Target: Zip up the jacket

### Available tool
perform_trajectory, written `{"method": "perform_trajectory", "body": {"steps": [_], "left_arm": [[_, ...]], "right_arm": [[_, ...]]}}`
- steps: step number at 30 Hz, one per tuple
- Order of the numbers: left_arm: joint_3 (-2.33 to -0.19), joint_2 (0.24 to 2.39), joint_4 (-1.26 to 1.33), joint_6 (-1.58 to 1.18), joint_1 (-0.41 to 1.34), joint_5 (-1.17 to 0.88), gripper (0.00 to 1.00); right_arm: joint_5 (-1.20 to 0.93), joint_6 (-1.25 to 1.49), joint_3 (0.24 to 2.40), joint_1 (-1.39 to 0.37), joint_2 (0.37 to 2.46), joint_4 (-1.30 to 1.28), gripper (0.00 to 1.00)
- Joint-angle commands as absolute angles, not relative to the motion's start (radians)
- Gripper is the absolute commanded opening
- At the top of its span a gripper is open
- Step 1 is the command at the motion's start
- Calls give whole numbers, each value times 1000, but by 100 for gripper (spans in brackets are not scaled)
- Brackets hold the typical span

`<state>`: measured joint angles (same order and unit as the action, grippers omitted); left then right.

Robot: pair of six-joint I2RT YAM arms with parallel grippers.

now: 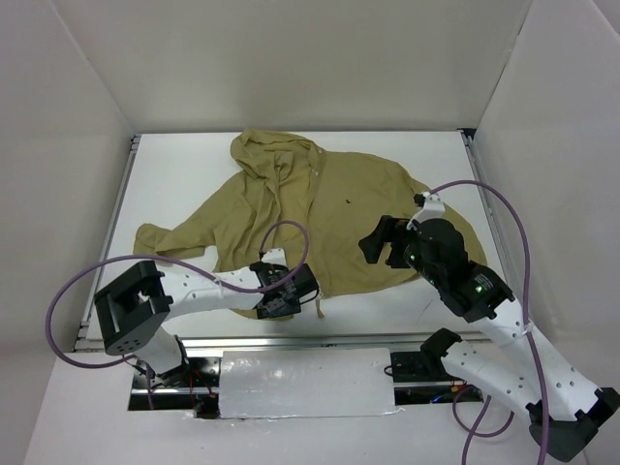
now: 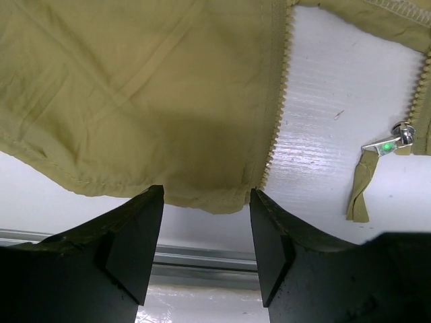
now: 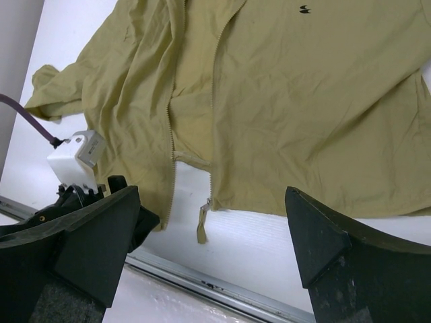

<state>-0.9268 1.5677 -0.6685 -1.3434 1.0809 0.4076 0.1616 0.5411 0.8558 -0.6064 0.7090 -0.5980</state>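
The olive-tan jacket (image 1: 329, 208) lies spread on the white table (image 1: 174, 174), hood at the back and front unzipped. My left gripper (image 1: 276, 300) is open at the bottom hem of the jacket's left front panel. In the left wrist view (image 2: 205, 202) the hem corner (image 2: 202, 192) lies just beyond the fingertips, unclamped, beside the zipper teeth (image 2: 276, 114). The metal slider with its cloth pull tab (image 2: 387, 145) sits on the other panel's bottom corner, to the right. My right gripper (image 1: 380, 247) is wide open and empty above the right panel (image 3: 212, 195). The pull tab (image 3: 202, 225) and the dark chest mark (image 3: 304, 9) show below it.
A metal rail (image 1: 291, 341) runs along the table's near edge, close under the hem. White walls enclose the table at the left, back and right. A purple cable (image 1: 291, 232) loops over the jacket's left side. The left gripper's body (image 3: 87, 168) shows in the right wrist view.
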Motion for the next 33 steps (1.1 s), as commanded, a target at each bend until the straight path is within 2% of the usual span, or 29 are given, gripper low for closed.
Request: {"method": "perform_trajectory", "body": {"steps": [1, 14, 19, 22, 23, 26, 28, 31, 33], "left_arm": [[-946, 1563, -696, -1368, 1083, 431, 66], [-983, 1638, -709, -1354, 1083, 422, 67], [-948, 1638, -686, -1365, 1083, 417, 62], [-939, 1655, -664, -1353, 1083, 405, 53], [-928, 1660, -640, -1350, 1085, 388, 41], [-901, 1657, -609, -1351, 1085, 371, 19], [-884, 1644, -585, -1348, 1085, 367, 15], [-856, 1608, -532, -1335, 1083, 354, 0], [-835, 1559, -477, -1307, 1081, 327, 0]], "right_arm": [[170, 518, 844, -606, 710, -572, 96], [167, 517, 827, -606, 692, -564, 96], [170, 514, 824, -606, 686, -563, 96], [167, 517, 822, -606, 684, -561, 96], [166, 515, 822, -606, 684, -560, 96], [166, 520, 818, -607, 684, -558, 96], [163, 522, 810, -607, 684, -557, 96], [147, 528, 801, -607, 692, -548, 96], [131, 529, 790, -607, 699, -537, 95]]}}
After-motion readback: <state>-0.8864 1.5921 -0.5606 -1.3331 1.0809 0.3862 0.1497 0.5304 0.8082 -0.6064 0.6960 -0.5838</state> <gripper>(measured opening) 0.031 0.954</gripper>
